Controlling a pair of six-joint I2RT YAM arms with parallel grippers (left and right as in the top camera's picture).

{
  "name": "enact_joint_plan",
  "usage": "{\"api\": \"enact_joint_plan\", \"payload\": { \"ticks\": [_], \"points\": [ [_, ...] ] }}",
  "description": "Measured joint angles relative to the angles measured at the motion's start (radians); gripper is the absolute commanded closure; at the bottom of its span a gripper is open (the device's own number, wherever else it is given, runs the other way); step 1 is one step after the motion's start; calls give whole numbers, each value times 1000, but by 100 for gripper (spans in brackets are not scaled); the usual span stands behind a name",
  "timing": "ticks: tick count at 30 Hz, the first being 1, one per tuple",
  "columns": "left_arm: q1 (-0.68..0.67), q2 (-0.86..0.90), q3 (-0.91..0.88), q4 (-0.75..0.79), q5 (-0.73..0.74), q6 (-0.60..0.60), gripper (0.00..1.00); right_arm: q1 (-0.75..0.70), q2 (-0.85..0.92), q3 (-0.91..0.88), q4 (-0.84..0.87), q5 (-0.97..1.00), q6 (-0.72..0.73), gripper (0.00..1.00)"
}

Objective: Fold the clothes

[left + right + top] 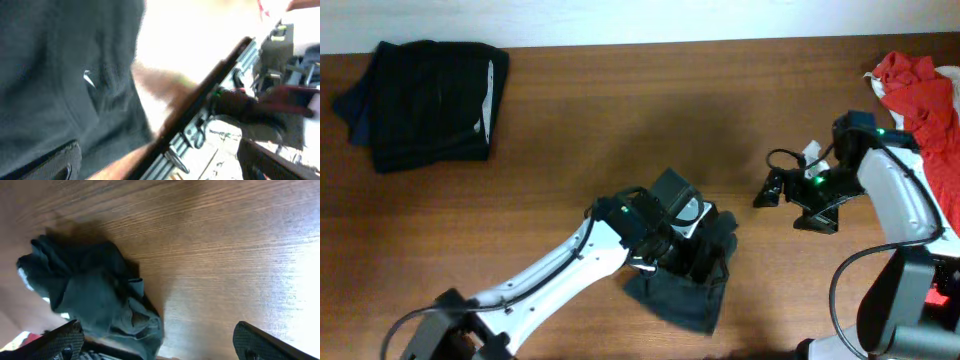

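A crumpled dark grey-green garment lies on the wooden table near the front centre. My left gripper hangs over its upper part with the fingers spread wide. In the left wrist view the garment, with a small white logo, fills the left side, and the gripper is open. My right gripper is open and empty above bare table, right of the garment. The right wrist view shows the garment lying on the left, by the open fingers.
A folded stack of dark clothes lies at the back left corner. A red garment is heaped at the back right, behind my right arm. The wooden table lies between them.
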Motion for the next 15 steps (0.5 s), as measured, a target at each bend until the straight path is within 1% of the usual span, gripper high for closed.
{"api": "enact_joint_plan", "payload": {
  "ticks": [1, 3, 4, 6, 7, 8, 9, 10, 12, 14, 15],
  "points": [
    [3, -21, 37, -66, -6, 14, 1, -9, 0, 0, -24, -24, -23, 1],
    [53, -122, 137, -209, -85, 27, 1, 9, 0, 0, -64, -50, -71, 1],
    [166, -213, 159, -323, -220, 5, 1, 36, 0, 0, -71, -58, -87, 1],
    [233, -234, 171, -384, -288, -5, 4, 103, 0, 0, -66, -58, -98, 1],
    [266, -225, 165, -404, -321, -8, 4, 161, 0, 0, -51, -57, -100, 1],
    [275, -214, 156, -402, -337, -10, 6, 206, 0, 0, -32, -46, -90, 6],
    [275, -199, 140, -401, -346, -11, 7, 241, 0, -2, -14, -19, -66, 14],
    [275, -187, 131, -401, -349, -11, 7, 265, 0, -10, 14, 3, -41, 18],
    [275, -115, 111, -401, -352, -11, 7, 317, 0, -66, 103, 38, 21, 20],
    [275, -51, 105, -396, -353, -11, 7, 339, -1, -111, 156, 49, 50, 28],
    [275, -23, 104, -381, -356, -11, 7, 344, -1, -140, 207, 53, 66, 45]
  ]
}}
